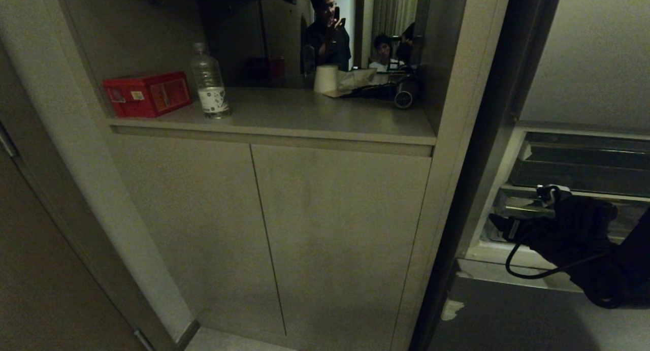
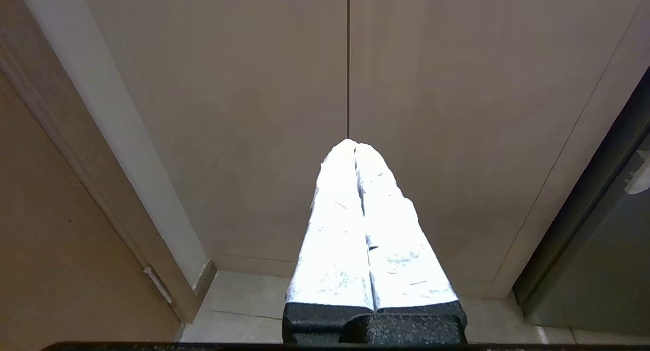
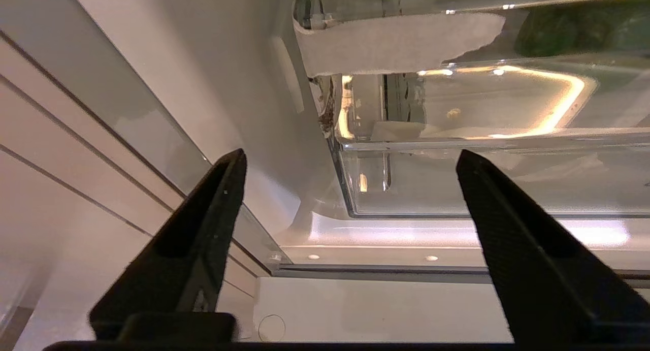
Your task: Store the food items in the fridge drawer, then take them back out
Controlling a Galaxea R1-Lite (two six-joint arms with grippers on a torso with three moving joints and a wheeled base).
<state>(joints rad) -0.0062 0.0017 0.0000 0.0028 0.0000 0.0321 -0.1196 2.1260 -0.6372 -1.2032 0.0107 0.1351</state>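
- Beige cabinet doors (image 1: 264, 229) fill the head view's middle; the open fridge lies at its right edge.
- Fridge drawer (image 3: 497, 178): low in the fridge, directly ahead of the right gripper (image 3: 350, 163), whose jaws stand wide apart and empty.
- Left gripper (image 2: 355, 148): closed, empty, parked before the cabinet.
- Handling, judged: rigid, light, slick clear plastic, likely brittle; best taken along the front lip's top edge (image 3: 482, 142).

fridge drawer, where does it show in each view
Head view: the fridge drawer sits at the right edge, behind the right pincer.
Left wrist view: not in it.
Right wrist view: upper right, clear front lip beyond the open fingers.
Shared landmark: the fridge's white inner wall.
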